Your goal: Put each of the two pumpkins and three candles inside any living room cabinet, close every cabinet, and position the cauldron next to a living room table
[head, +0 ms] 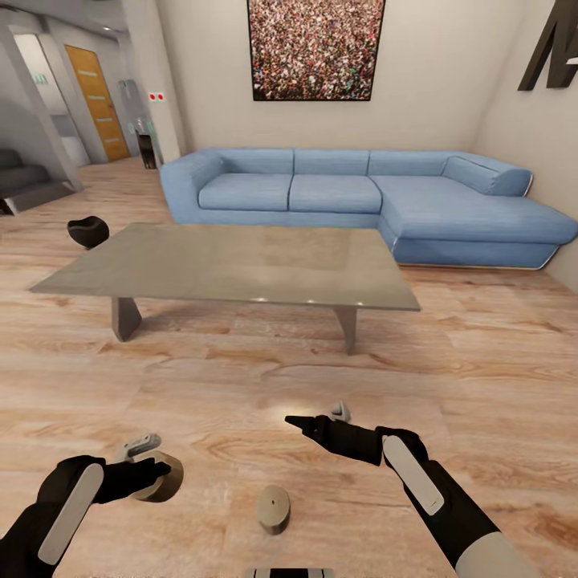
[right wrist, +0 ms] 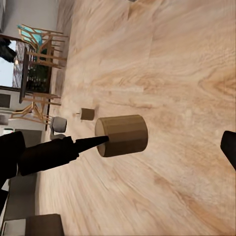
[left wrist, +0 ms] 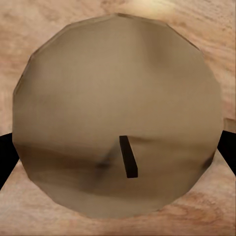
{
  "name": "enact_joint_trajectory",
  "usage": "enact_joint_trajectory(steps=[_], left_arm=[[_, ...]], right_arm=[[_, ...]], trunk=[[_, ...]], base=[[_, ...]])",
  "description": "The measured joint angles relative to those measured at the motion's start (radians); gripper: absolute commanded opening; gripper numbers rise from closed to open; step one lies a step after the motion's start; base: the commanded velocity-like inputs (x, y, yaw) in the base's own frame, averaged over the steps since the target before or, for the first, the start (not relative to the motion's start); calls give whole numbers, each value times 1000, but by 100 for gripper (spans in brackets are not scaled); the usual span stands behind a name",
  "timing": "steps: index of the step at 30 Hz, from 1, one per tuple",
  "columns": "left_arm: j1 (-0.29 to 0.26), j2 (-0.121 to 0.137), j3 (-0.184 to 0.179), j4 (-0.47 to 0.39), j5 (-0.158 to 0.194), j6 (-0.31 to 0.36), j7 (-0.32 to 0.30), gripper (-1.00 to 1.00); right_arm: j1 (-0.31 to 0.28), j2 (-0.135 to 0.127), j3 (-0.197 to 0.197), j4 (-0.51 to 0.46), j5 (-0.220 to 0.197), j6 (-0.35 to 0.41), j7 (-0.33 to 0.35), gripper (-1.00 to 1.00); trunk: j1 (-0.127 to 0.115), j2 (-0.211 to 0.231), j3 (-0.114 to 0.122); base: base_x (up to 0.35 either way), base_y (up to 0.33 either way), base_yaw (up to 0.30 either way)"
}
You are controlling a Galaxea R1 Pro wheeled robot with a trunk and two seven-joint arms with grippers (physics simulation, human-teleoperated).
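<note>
Seen from straight above in the left wrist view, a beige-brown candle (left wrist: 115, 113) with a dark wick stands between my left gripper's fingers (left wrist: 6, 157), which press on its two sides. In the head view my left gripper (head: 148, 466) holds that candle (head: 164, 479) low over the floor at the near left. Another candle (head: 273, 508) stands on the floor between my arms. My right gripper (head: 315, 416) is open just beyond it, with the candle (right wrist: 123, 135) clear of its fingertips. The black cauldron (head: 88, 231) sits on the floor off the grey table's (head: 233, 265) far left corner. Pumpkins and cabinet are out of view.
A blue corner sofa (head: 361, 197) stands behind the table against the wall. Wooden floor lies open between me and the table. A farther small candle (right wrist: 87, 114) and wooden dining chairs (right wrist: 39, 46) show in the right wrist view. A hallway opens at the far left.
</note>
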Motion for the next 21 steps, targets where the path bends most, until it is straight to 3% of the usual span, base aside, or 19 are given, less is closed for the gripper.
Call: enact_joint_trajectory(steps=[21], left_arm=[[-3, -1, -1, -1, -6, 0, 0, -100]], right_arm=[[0, 0, 0, 24, 0, -1, 2, 100]], trunk=[[0, 0, 0]], base=[[-6, 286, 0]])
